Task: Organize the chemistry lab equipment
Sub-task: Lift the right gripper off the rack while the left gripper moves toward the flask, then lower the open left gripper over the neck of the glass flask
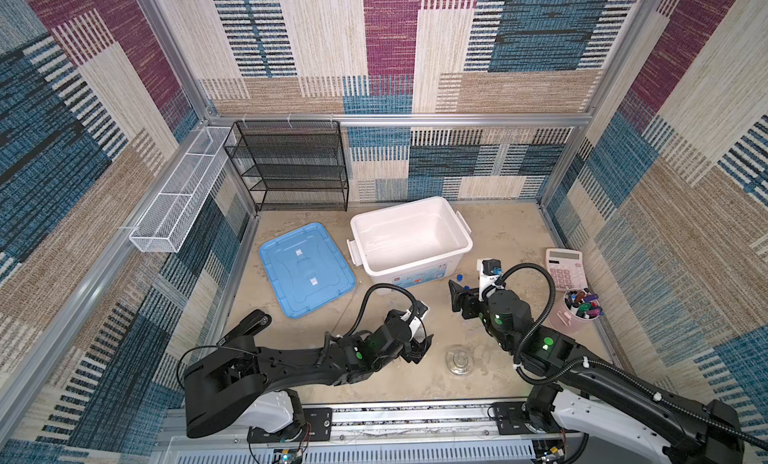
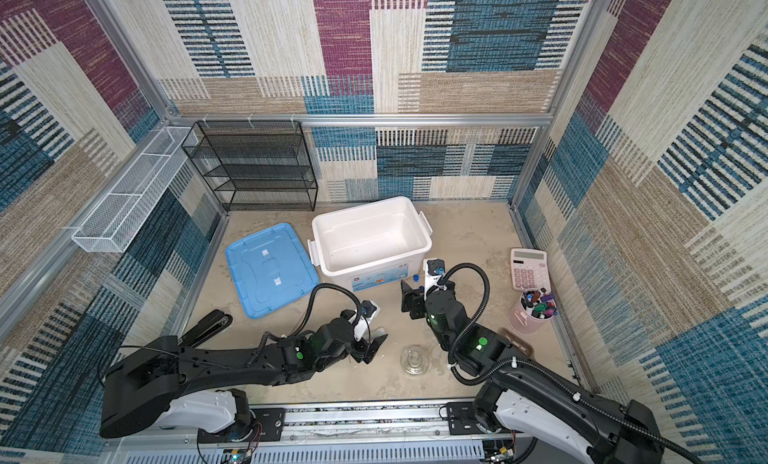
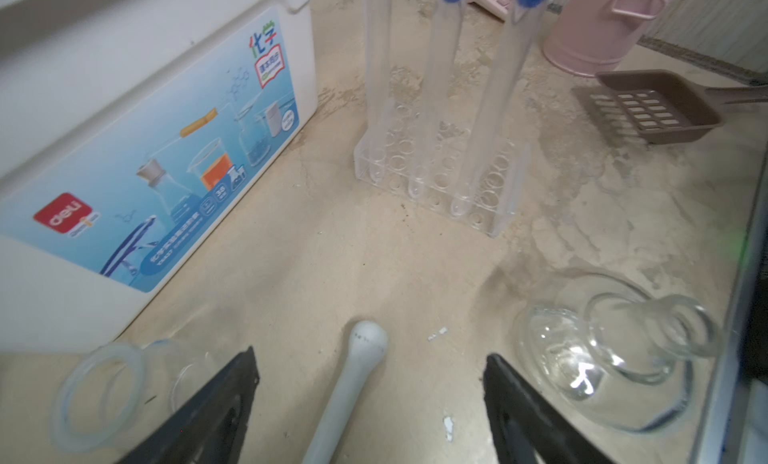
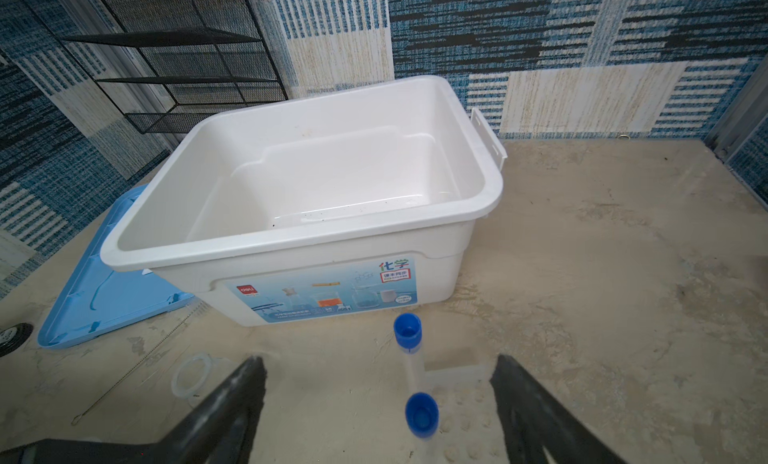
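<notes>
We see pestle [image 3: 353, 383] flat on table [image 3: 374, 254], centred between left gripper [image 3: 370, 354] jaws; jaws spread, gripping nothing. Left arm stretched low, wrist tipped down. Pestle long axis runs away from gripper, rounded head toward clear welled tray [image 3: 440, 179]. Right gripper [image 4: 380, 358] jaws spread too, above upright blue-capped tubes [image 4: 407, 331] in tray.

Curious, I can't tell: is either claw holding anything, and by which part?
Nothing is held. The left gripper is open with the pestle lying between its jaws, ungripped; the right gripper is open by the blue-capped tubes.
</notes>
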Tool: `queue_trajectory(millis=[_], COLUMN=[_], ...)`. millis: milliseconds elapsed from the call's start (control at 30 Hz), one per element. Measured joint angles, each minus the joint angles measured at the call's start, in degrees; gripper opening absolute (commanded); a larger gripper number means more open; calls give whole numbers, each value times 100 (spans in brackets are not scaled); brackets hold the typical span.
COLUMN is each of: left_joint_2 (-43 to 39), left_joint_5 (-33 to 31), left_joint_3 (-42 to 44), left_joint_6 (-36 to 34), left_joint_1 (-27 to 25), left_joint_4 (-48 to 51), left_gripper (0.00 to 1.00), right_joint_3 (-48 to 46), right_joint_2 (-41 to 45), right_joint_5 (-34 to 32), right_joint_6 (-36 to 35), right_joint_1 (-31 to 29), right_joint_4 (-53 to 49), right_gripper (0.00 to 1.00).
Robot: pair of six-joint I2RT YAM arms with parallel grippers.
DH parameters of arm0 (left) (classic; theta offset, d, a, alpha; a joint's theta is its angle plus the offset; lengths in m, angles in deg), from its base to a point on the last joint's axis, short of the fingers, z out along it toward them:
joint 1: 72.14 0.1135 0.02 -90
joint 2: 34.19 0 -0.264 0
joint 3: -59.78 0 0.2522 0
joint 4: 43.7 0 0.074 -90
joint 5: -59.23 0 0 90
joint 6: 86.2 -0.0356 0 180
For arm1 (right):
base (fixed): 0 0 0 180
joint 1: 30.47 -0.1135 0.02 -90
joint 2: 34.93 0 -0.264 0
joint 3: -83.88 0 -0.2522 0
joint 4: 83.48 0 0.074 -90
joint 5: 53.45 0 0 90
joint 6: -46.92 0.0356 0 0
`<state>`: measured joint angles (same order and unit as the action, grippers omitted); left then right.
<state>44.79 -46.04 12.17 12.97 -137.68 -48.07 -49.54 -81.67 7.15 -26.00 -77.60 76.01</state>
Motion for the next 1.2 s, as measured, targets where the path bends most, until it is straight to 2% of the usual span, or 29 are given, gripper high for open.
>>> queue_trajectory(millis=[200, 433, 633, 933, 1200], left_joint_2=[111, 317, 756, 1272, 1554], left_joint_5=[839, 1718, 2133, 2109, 1897], left_joint_3=[-175, -461, -741, -1021, -1196], left_joint_6=[-101, -232, -315, -313, -315], left_joint_1=[-26, -214, -444, -546, -546], left_joint_4=[111, 83, 79, -9, -203], left_gripper=[77, 75, 73, 67, 53], right_joint_3=[-66, -166, -170, -214, -236], right_joint_2=[238, 361, 426, 562, 595], right_joint_5=[96, 184, 188, 175, 175], right_joint_6=[-61, -61, -61, -59, -55], right_joint_1=[149, 195, 216, 293, 332], right_joint_4=[-9, -9, -17, -55, -79], right_gripper=[87, 87, 88, 88, 88])
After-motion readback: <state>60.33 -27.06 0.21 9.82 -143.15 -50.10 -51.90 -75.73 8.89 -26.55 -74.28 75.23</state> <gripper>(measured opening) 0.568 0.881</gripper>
